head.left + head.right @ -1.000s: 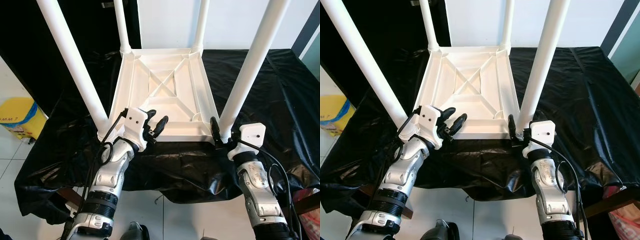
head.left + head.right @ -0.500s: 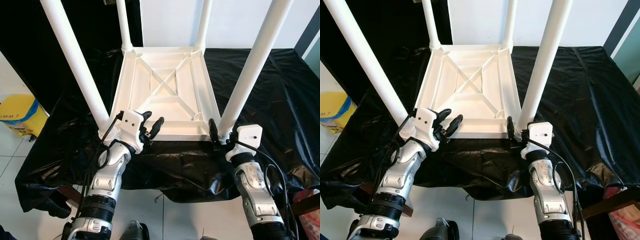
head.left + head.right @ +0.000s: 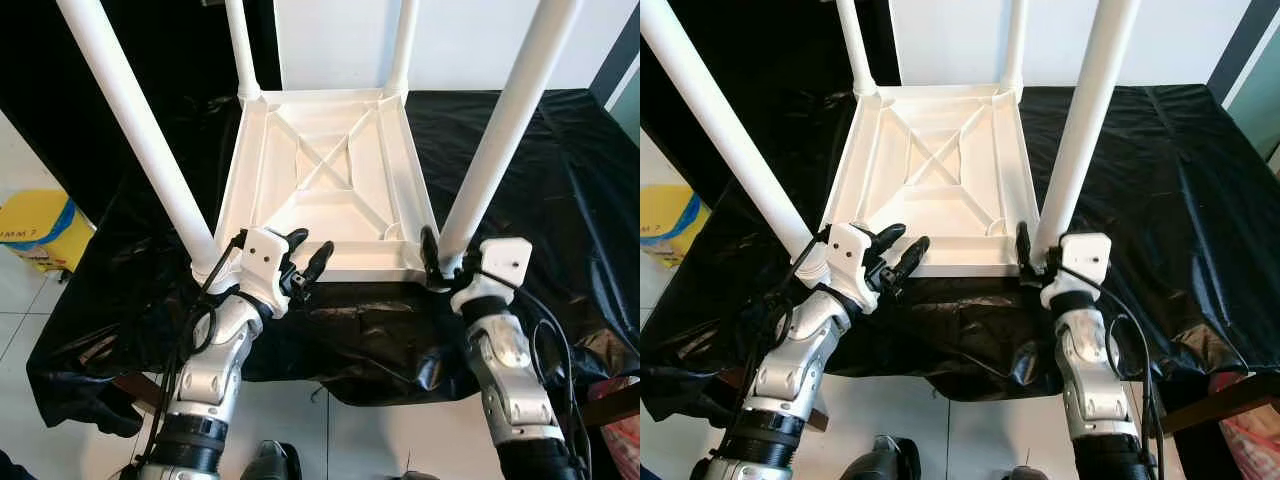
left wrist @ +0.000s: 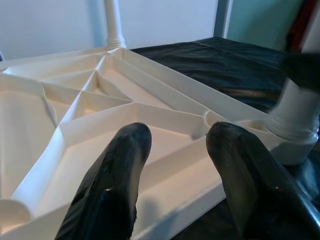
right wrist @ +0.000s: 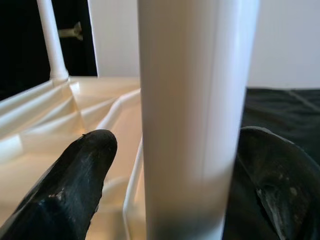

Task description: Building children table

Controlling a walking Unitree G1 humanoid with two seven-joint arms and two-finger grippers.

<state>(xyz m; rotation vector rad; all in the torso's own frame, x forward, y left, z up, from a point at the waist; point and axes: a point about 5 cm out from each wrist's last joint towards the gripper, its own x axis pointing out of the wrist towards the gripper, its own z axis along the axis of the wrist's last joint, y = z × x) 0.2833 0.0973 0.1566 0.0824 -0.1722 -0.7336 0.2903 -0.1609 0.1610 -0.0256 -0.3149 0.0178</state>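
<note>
Children's table [image 3: 325, 185] lies upside down on the desk [image 3: 570, 180], which is draped in black plastic sheeting, with all four white legs standing up from the corner sockets. Over the last second the arms have barely shifted: the left gripper [image 3: 305, 262] has stayed by the near edge of the tabletop, and the right gripper [image 3: 437, 262] has kept its place at the base of the near right leg [image 3: 495, 140]; the small drift of the whole picture looks like head motion. So the legs seem seated and the work, as I judge it, is at a checking or pressing stage, not a fetching one. The left fingers [image 4: 112, 185] are spread moderately with nothing between them, hovering just over the rim of the ribbed underside. The right fingers [image 5: 75, 180] stand wide on either side of the leg; whether they touch it I cannot tell. Behind the desk is a pale wall with a dark panel to the robot's left, and a yellow bin [image 3: 35, 230] sits on the tiled floor beside the desk.
</note>
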